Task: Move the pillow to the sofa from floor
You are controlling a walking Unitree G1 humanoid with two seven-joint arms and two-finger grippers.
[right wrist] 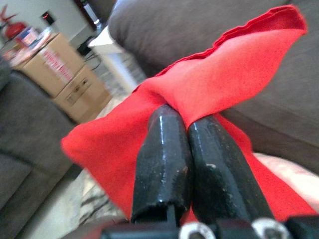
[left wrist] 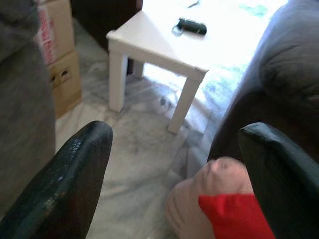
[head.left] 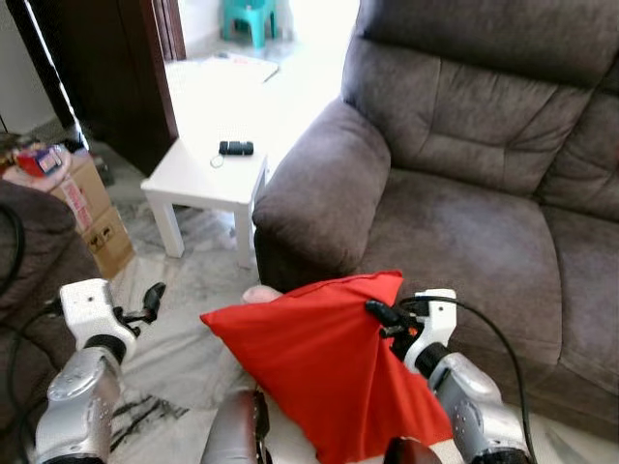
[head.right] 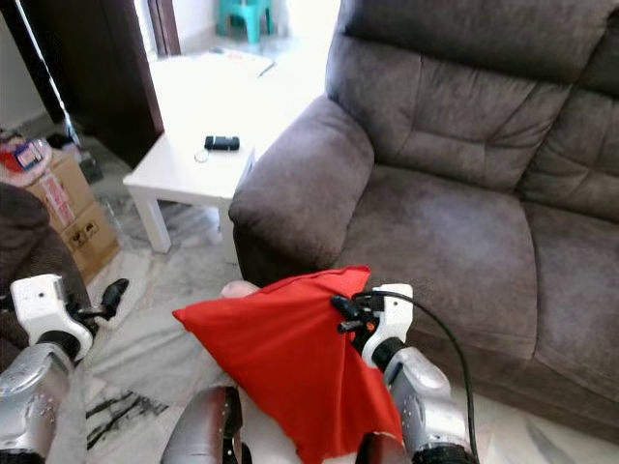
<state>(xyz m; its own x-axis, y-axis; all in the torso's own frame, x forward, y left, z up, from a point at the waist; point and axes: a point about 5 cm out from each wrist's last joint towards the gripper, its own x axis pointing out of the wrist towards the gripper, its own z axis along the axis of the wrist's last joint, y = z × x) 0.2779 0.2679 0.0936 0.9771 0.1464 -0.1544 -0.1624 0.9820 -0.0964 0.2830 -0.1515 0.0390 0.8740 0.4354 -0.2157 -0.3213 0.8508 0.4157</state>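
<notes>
A red pillow (head.left: pixel 309 362) hangs off the floor in front of the brown sofa (head.left: pixel 464 213), low beside its left armrest. My right gripper (head.left: pixel 379 315) is shut on the pillow's upper right edge; in the right wrist view the two black fingers (right wrist: pixel 164 149) pinch a fold of red cloth (right wrist: pixel 239 64). My left gripper (head.left: pixel 150 298) is out to the left, apart from the pillow, with its fingers (left wrist: pixel 70 174) spread open on nothing. A pinkish object (left wrist: pixel 214 184) lies on the floor under the pillow.
A small white table (head.left: pixel 208 174) with a black object (head.left: pixel 235 148) stands left of the armrest. Cardboard boxes (head.left: pixel 92 208) and another dark seat (head.left: pixel 29 242) are at the far left. Marble floor (head.left: pixel 193 280) lies between.
</notes>
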